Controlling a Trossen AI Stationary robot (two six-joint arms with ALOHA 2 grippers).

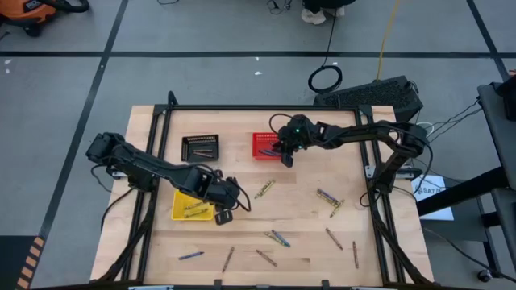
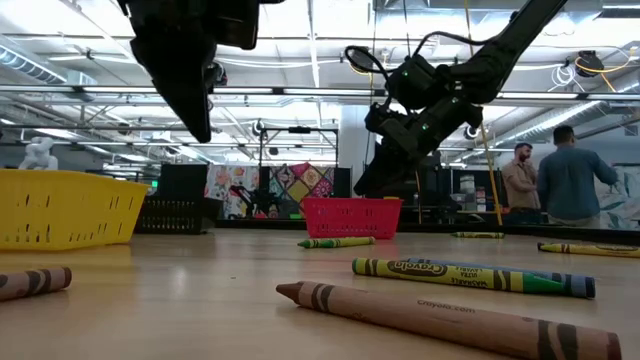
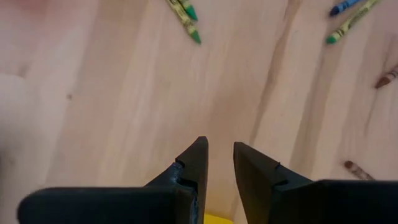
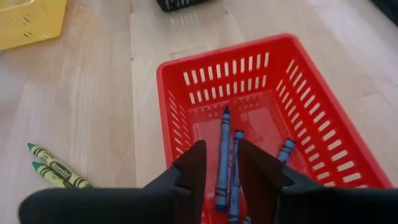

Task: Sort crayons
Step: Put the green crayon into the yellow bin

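Observation:
Crayons lie scattered on the wooden table: a yellow-green pair (image 1: 264,188), a blue one (image 1: 326,196), and brown ones (image 1: 334,238) near the front. My right gripper (image 1: 286,157) hangs open over the red basket (image 4: 323,124), above the blue crayons (image 4: 222,155) lying on its floor. My left gripper (image 1: 224,213) is open a little and empty, above the bare table at the near right corner of the yellow basket (image 1: 193,206), which holds yellow-green crayons.
A black basket (image 1: 200,147) with brown crayons stands at the back left, beside the red one. More crayons lie along the front edge (image 1: 228,258) and right side (image 1: 355,254). People stand in the room beyond the table (image 2: 560,180).

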